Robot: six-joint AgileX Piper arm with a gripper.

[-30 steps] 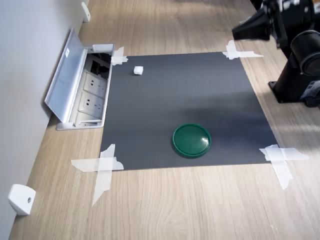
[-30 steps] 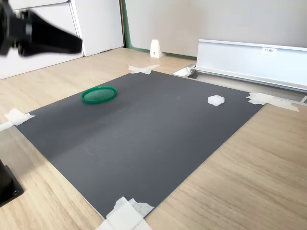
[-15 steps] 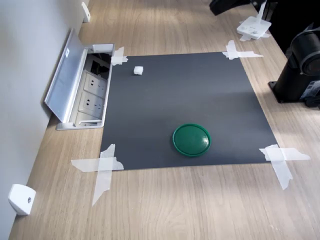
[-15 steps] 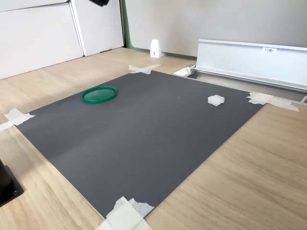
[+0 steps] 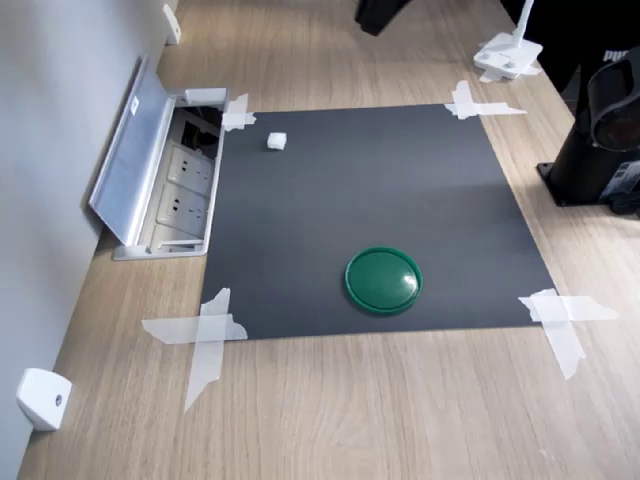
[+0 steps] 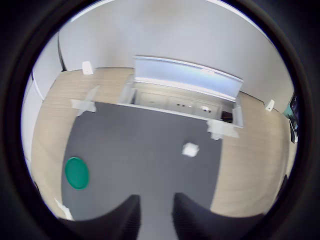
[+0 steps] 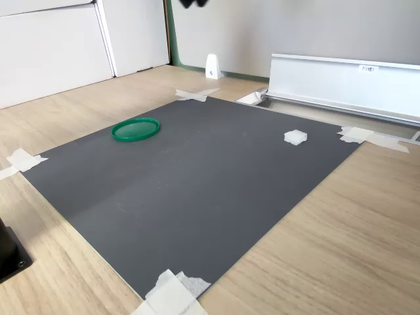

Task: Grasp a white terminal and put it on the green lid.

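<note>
Wrist view: pincer (image 6: 156, 216) open, high above; tiny white plastic terminal (image 6: 190, 149) may tip or skid if approached off-centre.

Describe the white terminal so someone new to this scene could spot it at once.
Find the dark grey mat taped to the wooden table. Near its corner closest to the open socket box by the wall sits the white terminal, a tiny cube-like block. Unlike the flat white tape strips beside it, it stands raised and lies loose on the mat.
</note>
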